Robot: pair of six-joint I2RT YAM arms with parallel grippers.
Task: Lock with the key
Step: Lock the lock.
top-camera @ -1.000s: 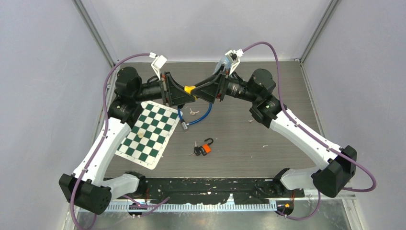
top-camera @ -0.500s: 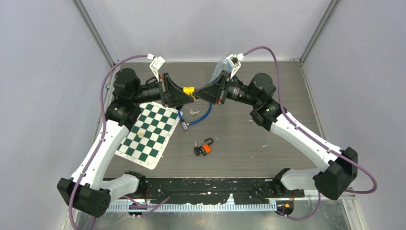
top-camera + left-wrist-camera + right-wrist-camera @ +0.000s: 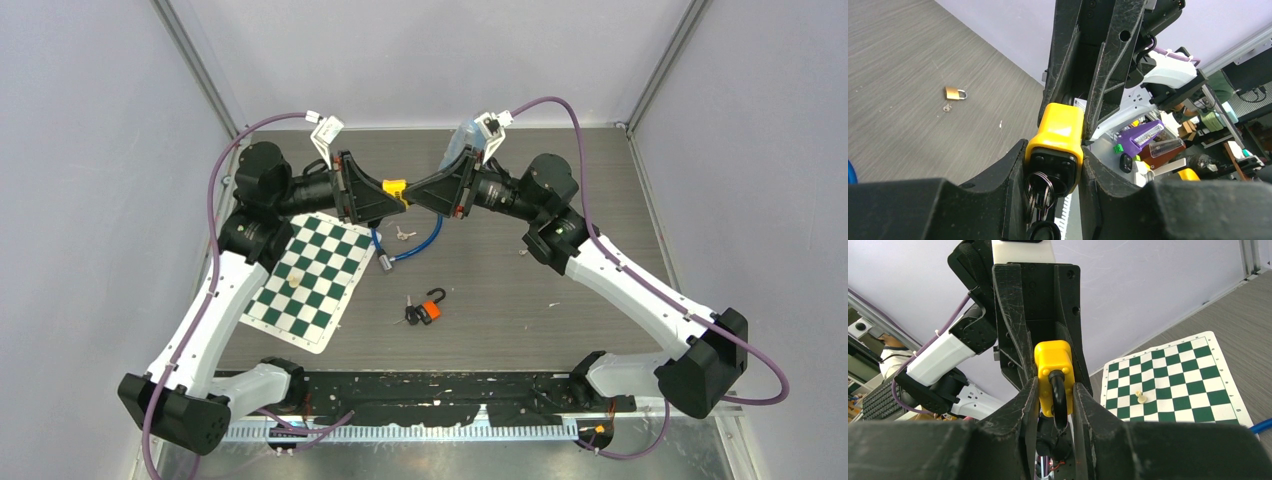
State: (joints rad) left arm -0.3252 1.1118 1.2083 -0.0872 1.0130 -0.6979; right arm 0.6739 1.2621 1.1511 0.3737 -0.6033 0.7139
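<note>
Reference: clock directions are read on the overhead view, 12 o'clock at the far edge of the table (image 3: 600, 200).
Yellow padlock (image 3: 395, 187): held in the air at about 11 o'clock from the table centre, between the two grippers, clear of the surface.
Left gripper (image 3: 1054, 160): reaches in from 9 o'clock; both fingers are pressed against the sides of the padlock body at its keyhole end.
Right gripper (image 3: 1055, 395): reaches in from 3 o'clock; its fingers are closed against the padlock body at the shackle end, the black shackle lying between them.
Key ring (image 3: 1040, 192): hangs from the keyhole face of the yellow padlock, between the left fingers; how far a key is inserted cannot be read.
Chessboard mat (image 3: 312, 278): flat on the table at 9 o'clock, under the left arm.
Chess piece (image 3: 295, 279): pale, on the mat.
Blue cable lock (image 3: 420, 240): on the table at 6 o'clock from the yellow padlock, just beside the mat.
Orange padlock (image 3: 430, 308): at 6 o'clock from the table centre, shackle open, dark keys touching it.
Brass padlock (image 3: 954, 93): small, at 3 o'clock, near the right arm.
</note>
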